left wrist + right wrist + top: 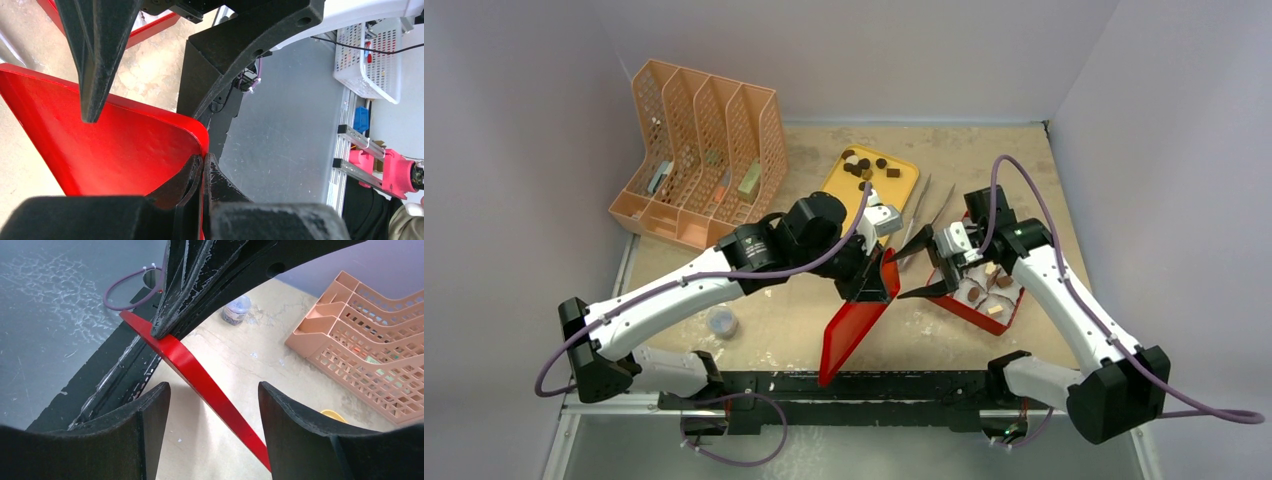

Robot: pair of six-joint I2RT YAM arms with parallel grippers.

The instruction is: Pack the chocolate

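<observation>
Done: a few pieces of chocolate (973,294) sit among white paper cups (990,276) inside the red box (972,313)
Left to do: more chocolate lies loose on the yellow tray (902,190), behind and to the left of the red box; I judge the packing to be partly through, with the box not yet closed
Left gripper (203,167): jaws pinched tight on the edge of the red lid (852,330) near a rounded corner, holding it tilted up off the surface to the left of the red box
Right gripper (920,268): jaws spread wide and empty, just left of the red box, with the lid's thin edge running between them
Chocolate: tiny matte pieces, dark brown rounds and tan blocks
Lid: thin, stiff, glossy red plastic, flat, with a rounded corner
Box: shallow red rectangle, low walls
Tray: smooth yellow, rounded corners, low rim
Tongs (921,215): slim and metallic, lying behind and left of the red box
</observation>
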